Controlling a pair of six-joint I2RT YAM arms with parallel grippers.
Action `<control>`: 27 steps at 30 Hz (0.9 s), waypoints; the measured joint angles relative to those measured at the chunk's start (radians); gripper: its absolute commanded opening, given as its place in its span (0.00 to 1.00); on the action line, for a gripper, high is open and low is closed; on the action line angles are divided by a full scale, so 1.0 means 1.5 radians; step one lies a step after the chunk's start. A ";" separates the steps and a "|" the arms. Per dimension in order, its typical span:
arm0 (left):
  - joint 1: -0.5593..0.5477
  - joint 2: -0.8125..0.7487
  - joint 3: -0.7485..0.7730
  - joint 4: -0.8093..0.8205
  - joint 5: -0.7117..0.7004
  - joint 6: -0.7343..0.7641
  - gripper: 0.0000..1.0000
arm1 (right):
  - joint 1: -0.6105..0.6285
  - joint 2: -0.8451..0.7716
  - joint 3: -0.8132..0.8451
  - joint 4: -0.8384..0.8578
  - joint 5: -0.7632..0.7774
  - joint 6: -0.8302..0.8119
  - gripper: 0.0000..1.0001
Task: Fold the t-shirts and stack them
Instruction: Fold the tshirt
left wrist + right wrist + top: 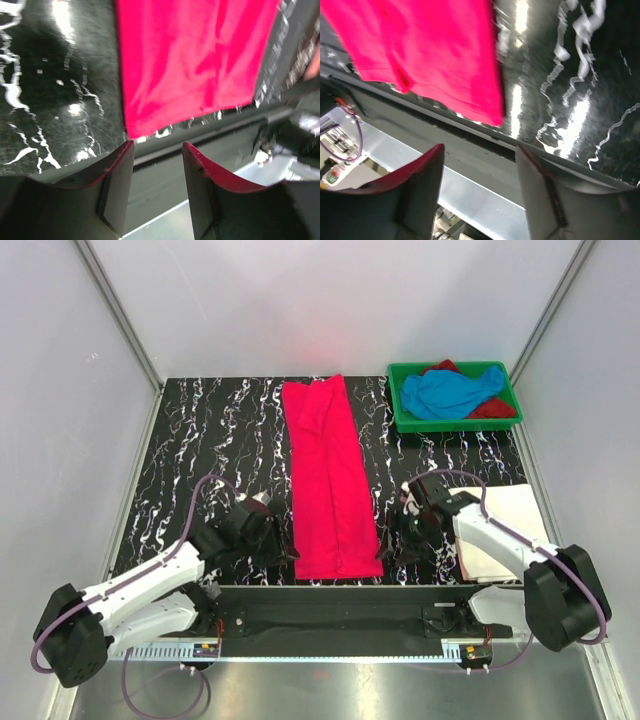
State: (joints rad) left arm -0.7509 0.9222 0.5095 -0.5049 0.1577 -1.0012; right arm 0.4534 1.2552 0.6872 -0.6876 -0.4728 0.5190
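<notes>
Long t-shirt [330, 480] lies mid-table [200, 430], running from near edge to far edge. Left tool [289, 552] sits just left of its near end, right tool [384, 548] just right. Tray [400, 422] at far right holds two bunched t-shirts [450, 392], one atop the other. Flat t-shirt [518, 506] lies near right, partly under the right arm [500, 540].

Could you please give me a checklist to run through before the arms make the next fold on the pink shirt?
1. Left hand open and empty: ok.
2. Right hand open and empty: ok.
3. Pink shirt lies flat as a long strip: ok.
4. Each hand sits beside its own near corner of the strip: ok.
5. Green tray stands apart from the strip: ok.
6. Folded-under layers lined up beneath: cannot tell.
</notes>
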 measured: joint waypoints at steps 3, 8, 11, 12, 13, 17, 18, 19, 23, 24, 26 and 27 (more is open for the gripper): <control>-0.007 0.032 0.001 -0.003 -0.024 -0.022 0.55 | -0.001 -0.015 -0.048 0.016 0.000 0.017 0.55; -0.014 0.075 -0.002 -0.005 -0.040 -0.055 0.56 | -0.001 -0.015 -0.089 0.065 -0.007 0.045 0.44; -0.014 0.081 -0.019 0.022 -0.040 -0.075 0.56 | -0.001 -0.003 -0.107 0.099 -0.011 0.054 0.44; -0.014 0.085 -0.024 0.027 -0.040 -0.080 0.56 | -0.001 0.004 -0.110 0.105 -0.011 0.055 0.45; -0.014 0.089 -0.030 0.031 -0.040 -0.083 0.57 | -0.001 0.012 -0.111 0.111 -0.011 0.055 0.46; -0.014 0.104 -0.036 0.040 -0.041 -0.088 0.57 | -0.001 0.033 -0.114 0.136 -0.010 0.055 0.49; -0.014 0.111 -0.036 0.045 -0.041 -0.088 0.57 | -0.001 0.038 -0.114 0.141 -0.011 0.055 0.49; -0.014 0.121 -0.036 0.049 -0.041 -0.088 0.57 | -0.001 0.043 -0.114 0.146 -0.016 0.056 0.49; -0.014 0.154 -0.023 0.065 -0.035 -0.089 0.54 | -0.001 0.053 -0.114 0.163 -0.030 0.061 0.49; -0.014 0.159 -0.021 0.065 -0.035 -0.090 0.54 | -0.001 0.054 -0.114 0.165 -0.030 0.062 0.49; -0.015 0.161 -0.021 0.066 -0.033 -0.091 0.53 | -0.001 0.055 -0.114 0.167 -0.031 0.064 0.49; -0.016 0.161 -0.021 0.066 -0.033 -0.092 0.53 | -0.001 0.055 -0.114 0.167 -0.031 0.065 0.49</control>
State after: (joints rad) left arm -0.7742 1.1633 0.4782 -0.4053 0.1081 -1.1389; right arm 0.4526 1.3384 0.5156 -0.4366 -0.5186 0.6163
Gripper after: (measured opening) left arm 0.536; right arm 0.485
